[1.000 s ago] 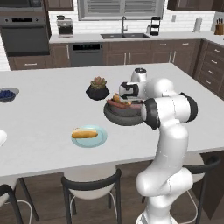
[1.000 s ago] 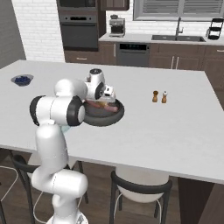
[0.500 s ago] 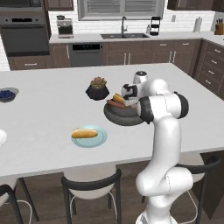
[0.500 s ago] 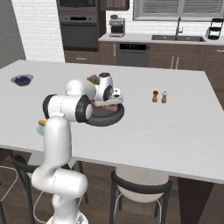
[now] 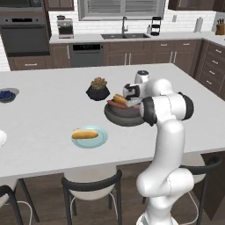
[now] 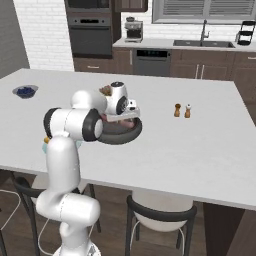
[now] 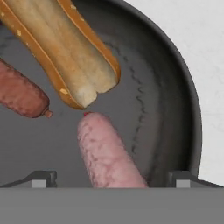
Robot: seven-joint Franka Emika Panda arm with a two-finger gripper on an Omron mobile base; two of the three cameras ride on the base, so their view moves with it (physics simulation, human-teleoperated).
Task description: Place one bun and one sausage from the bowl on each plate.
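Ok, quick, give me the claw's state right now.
Claw: open, holding nothing; its tips straddle the pale sausage lying in the bowl.

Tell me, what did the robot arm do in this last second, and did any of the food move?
The arm's elbow swung round over the counter while the gripper stayed low over the dark grey bowl, fingers open either side of the pale pink sausage. It holds nothing yet. The bun in the bowl, the bun on the blue-green plate and the succulent pot stayed put.
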